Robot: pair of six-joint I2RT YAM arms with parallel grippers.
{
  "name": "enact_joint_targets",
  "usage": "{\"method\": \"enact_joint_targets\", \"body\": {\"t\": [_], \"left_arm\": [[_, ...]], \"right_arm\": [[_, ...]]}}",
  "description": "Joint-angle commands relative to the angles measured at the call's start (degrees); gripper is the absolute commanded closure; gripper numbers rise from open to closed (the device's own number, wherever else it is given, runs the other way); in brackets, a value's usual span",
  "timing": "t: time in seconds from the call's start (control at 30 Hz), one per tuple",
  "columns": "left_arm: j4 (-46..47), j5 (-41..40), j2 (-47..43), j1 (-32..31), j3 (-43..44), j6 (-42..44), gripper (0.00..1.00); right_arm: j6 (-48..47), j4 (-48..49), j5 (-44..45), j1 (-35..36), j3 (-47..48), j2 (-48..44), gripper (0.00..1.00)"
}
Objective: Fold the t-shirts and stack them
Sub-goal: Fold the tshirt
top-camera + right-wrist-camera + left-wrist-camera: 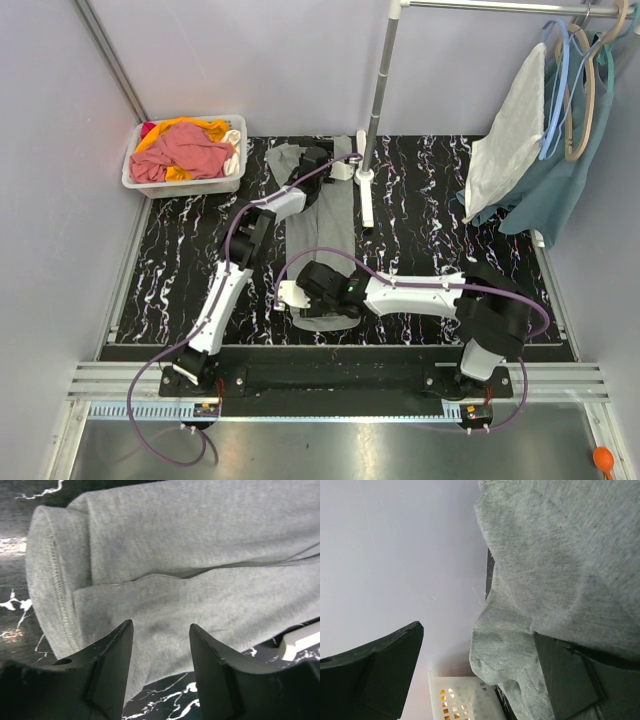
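On the black marbled table (180, 260), 1 grey t-shirt (325, 225), folded lengthwise into a narrow strip at about mid-table, reaching from close to the front edge almost to the far edge. At its near end, a stitched hem (50, 580) rounded over, with 2 side flaps turned in and meeting along a line down the strip. Over that near end, the right gripper (161, 630), jaws part-way spread, cloth lying flat in the gap, nothing pinched. At the far end, the left gripper (477, 635), jaws spread wide, grey cloth bunched and draped against 1 of its fingers (570, 680), the other finger clear of it with bare wall behind. Open room: wide bare table left of the strip, out to the basket (185, 187) in the far-left corner. On the right, the white foot (366, 205) of the rack pole (380, 90) just beside the strip's far half, then bare table out to the hung garments at the right edge. Counted: 2 arms, 2 grippers, 1 shirt on the table, 1 basket. In the basket, 1 pink-red t-shirt (185, 150) on top of orange t-shirt (195, 126) cloth, number of orange pieces impossible to tell. Also 1 rack pole, at least 3 hangers (578, 100), 1 off-white cloth (505, 140) and 1 teal garment (560, 195) hanging.
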Motion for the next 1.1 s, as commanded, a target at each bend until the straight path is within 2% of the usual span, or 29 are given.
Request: {"method": "enact_joint_targets", "body": {"t": [0.0, 0.13, 0.23, 0.27, 0.3, 0.43, 0.57, 0.67, 0.8, 0.93, 1.07], "left_arm": [[5.2, -1.0, -6.3, 0.1, -3.2, -2.6, 0.01], [6.3, -2.3, -12.8, 0.1, -6.1, -5.4, 0.01], [2.8, -3.4, -19.7, 0.0, -10.7, -8.8, 0.01], [-0.1, -3.5, -22.0, -0.1, -14.7, -9.8, 0.01], [-1.1, -3.4, -24.4, -0.1, -17.3, -12.0, 0.01], [-7.3, -1.1, -39.9, 0.2, -30.2, -17.5, 0.01], [-23.2, 3.5, -49.9, 0.1, -38.7, -24.2, 0.01], [-30.5, 7.6, -56.5, -0.6, -44.0, -27.8, 0.01], [-31.8, 7.4, -64.0, -1.8, -51.8, -30.0, 0.01], [-30.6, 5.7, -67.3, -1.5, -57.3, -31.1, 0.01], [-28.6, 4.8, -69.0, -0.5, -62.2, -31.2, 0.01]], "right_arm": [[-1.3, 2.6, 4.2, 0.4, 1.8, -4.3, 0.42], [-0.6, 2.6, 5.6, 0.0, 2.1, -6.2, 0.39], [0.2, 2.6, 6.1, -1.2, 1.3, -8.6, 0.34], [0.4, 2.5, 6.0, -2.1, 0.8, -10.4, 0.32], [0.6, 2.6, 5.7, -2.6, -0.5, -11.6, 0.24], [3.2, 0.7, 3.5, -5.7, -3.6, -16.0, 0.13], [4.6, -2.7, 1.9, -6.3, -5.7, -19.6, 0.05], [6.3, -5.0, -1.3, -6.3, -7.6, -21.9, 0.04], [7.6, -6.9, -6.5, -6.3, -8.6, -22.5, 0.02], [9.1, -8.9, -13.4, -6.2, -5.7, -20.0, 0.00], [9.1, -9.2, -16.4, -5.7, -3.1, -15.9, 0.00]]}}
